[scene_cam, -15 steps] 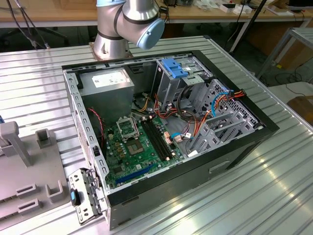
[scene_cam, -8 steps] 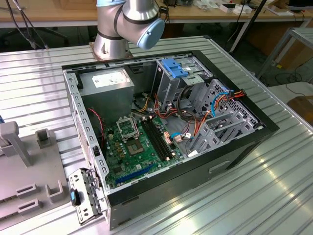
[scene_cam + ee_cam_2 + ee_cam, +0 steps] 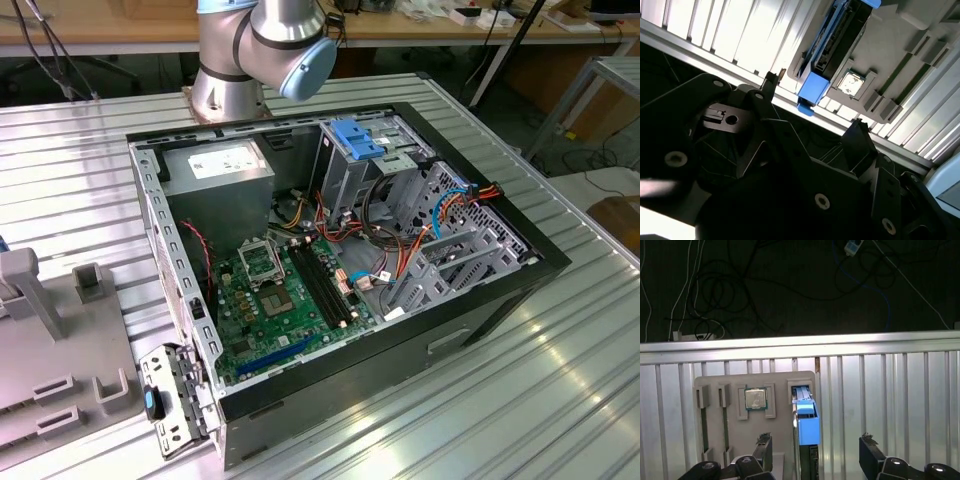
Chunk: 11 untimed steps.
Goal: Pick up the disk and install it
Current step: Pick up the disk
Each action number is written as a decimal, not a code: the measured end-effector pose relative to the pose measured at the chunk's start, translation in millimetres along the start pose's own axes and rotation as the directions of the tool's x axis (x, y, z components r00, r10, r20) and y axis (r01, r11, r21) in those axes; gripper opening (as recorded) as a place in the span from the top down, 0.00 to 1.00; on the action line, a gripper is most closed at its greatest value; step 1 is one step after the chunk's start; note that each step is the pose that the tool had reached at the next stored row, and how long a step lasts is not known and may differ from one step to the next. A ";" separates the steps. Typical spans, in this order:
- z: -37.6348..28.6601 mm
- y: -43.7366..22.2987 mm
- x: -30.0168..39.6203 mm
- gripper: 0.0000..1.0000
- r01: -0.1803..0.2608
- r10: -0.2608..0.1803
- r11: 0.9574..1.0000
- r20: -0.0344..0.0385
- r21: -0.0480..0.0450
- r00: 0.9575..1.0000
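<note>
- Exterior view: open computer case (image 3: pixel 400 372) lies on the ribbed metal table (image 3: pixel 560 400), mid frame. Arm (image 3: pixel 265 50) rises at upper middle. Blue caddy (image 3: pixel 358 137) sits on top of the drive cage, and the power supply (image 3: pixel 220 165) is in the case's upper left corner. Grey holder tray (image 3: pixel 60 340) lies at the exterior view's left, apart from the case.
- First wrist view: disk (image 3: pixel 807 427) stands on edge in a slot of the holder tray, blue rail facing the camera, and a processor chip (image 3: pixel 755 399) lies in the pocket just beside it. Claw (image 3: pixel 816 450) is spread wide and empty. Its fingers (image 3: pixel 765 447) stand one to each side of the disk, both clear of it. How high it hangs over the slot I cannot tell.
- Second wrist view: same setup from an angle. The disk (image 3: pixel 840 40) is seen edge-on in its slot with the chip beside it. The claw (image 3: pixel 814 102) is wide and carries nothing.
- Handling, my judgement: the metal body is stiff and dense, so fairly heavy for its size, with smooth flat faces that could slip under a light pinch.
- The blue rail is thin plastic and likely flexes or snaps, so don't squeeze its tabs.
- The drive probably won't tolerate knocks or drops.
- Best hold: clamp across the two broad flat faces near the middle of the exposed edge, square to the slot, so it lifts straight without jamming.
</note>
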<state>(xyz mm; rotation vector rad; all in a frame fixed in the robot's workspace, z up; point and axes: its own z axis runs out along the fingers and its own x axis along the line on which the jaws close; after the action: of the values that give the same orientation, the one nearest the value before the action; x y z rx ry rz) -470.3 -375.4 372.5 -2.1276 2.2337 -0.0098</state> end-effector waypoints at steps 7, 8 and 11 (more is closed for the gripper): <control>0.3 0.0 0.0 0.20 0.000 0.000 1.000 0.000 0.000 1.000; 0.3 0.0 0.0 0.20 0.000 0.000 1.000 0.000 0.000 1.000; 0.4 0.0 0.0 0.08 0.000 0.000 1.000 0.000 0.000 1.000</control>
<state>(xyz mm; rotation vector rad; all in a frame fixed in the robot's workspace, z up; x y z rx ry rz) -470.3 -375.4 372.1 -2.1275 2.2337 -0.0098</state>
